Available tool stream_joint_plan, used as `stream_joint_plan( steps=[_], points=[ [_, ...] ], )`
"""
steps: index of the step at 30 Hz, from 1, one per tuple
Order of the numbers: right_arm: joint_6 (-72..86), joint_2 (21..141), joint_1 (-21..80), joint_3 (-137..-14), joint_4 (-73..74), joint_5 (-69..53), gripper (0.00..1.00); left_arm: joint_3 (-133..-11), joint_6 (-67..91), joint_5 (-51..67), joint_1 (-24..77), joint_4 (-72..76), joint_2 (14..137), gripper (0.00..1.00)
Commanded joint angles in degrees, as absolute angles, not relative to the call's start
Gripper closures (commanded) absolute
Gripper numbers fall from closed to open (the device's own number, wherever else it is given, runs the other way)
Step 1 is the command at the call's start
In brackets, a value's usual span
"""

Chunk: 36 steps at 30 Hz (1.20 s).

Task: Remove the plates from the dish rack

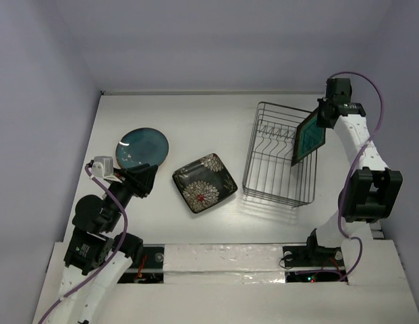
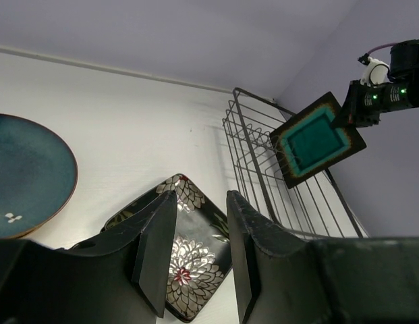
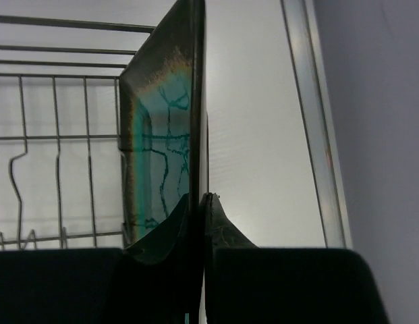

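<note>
Right pincer (image 1: 322,116) clamped on square teal plate (image 1: 308,138) edge above dish rack (image 1: 271,181) — thin grip, could slip or clip wires.

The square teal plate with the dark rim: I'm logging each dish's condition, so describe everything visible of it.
The square teal plate with the dark rim looks like glazed ceramic: a glossy teal centre with reflections of the rack's wires, a brownish band, then a dark edge. It stands on edge, tilted, over the right side of the grey wire dish rack. The right claw pinches the middle of one edge. Whether its lower edge touches the wires cannot be told.
</note>
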State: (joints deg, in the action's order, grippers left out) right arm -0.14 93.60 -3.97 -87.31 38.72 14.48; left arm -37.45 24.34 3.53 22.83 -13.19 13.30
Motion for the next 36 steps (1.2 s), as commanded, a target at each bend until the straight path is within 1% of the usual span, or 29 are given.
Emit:
stream_joint_plan(
  steps=[1,9,13,16,18,19,21,23,24,28,32,33,34,35,36],
  points=[
    [2.46,89.04,-3.87,-94.39,36.9,16.43,1.0,-38.85,24.35,3.34,23.2,-11.43,12.83,0.67],
    [0.7,87.89,-3.87,-98.87,38.32,17.75,1.0,-38.76,24.43,4.04,23.2,-11.25,13.36,0.67],
    [-2.63,88.77,-2.37,-100.19,38.32,22.32,1.0,-38.67,24.52,4.13,23.2,-11.25,13.71,0.67],
    [-4.74,91.65,1.57,-102.21,38.67,26.69,1.0,-38.67,24.43,4.22,23.2,-11.25,13.88,0.67],
    [-6.41,93.77,4.99,-105.37,39.02,30.56,1.0,-38.67,24.52,4.22,23.2,-11.25,14.06,0.67],
    [-6.33,94.82,5.97,-106.86,40.24,35.81,1.0,-38.67,24.52,4.13,23.2,-11.25,14.24,0.67],
    [-5.54,97.03,7.81,-112.99,42.18,38.13,1.0,-38.67,24.61,4.22,23.2,-11.25,14.33,0.67],
    [-4.4,96.68,8.52,-116.79,43.68,40.86,1.0,-38.67,24.61,4.22,23.2,-11.16,14.68,0.67],
    [-3.87,96.42,8.53,-121.16,44.55,41.65,1.0,-38.58,24.52,4.39,23.2,-11.16,14.76,0.67],
    [-1.94,92.47,11.59,-127.34,47.99,44.2,1.0,-38.58,24.61,4.66,23.2,-11.07,15.2,0.67],
    [-0.27,85.44,15.89,-124.2,46.06,41.67,1.0,-38.5,24.52,4.66,23.2,-10.81,15.64,0.67],
    [0.78,84.04,16.69,-123.06,45.71,39.48,1.0,-38.5,24.61,4.75,23.2,-10.81,15.73,0.67],
    [2.88,80.89,17.48,-121.57,44.05,36.33,1.0,-38.58,24.61,4.66,23.2,-10.9,15.91,0.67],
    [5.25,79.03,18.53,-116.42,42.29,27.34,1.0,-38.5,24.61,4.48,22.68,-10.9,16.0,0.67],
    [6.67,77.27,21.16,-113.32,40.19,23.16,1.0,-38.5,24.61,4.13,22.68,-10.99,15.91,0.67]
  ],
)
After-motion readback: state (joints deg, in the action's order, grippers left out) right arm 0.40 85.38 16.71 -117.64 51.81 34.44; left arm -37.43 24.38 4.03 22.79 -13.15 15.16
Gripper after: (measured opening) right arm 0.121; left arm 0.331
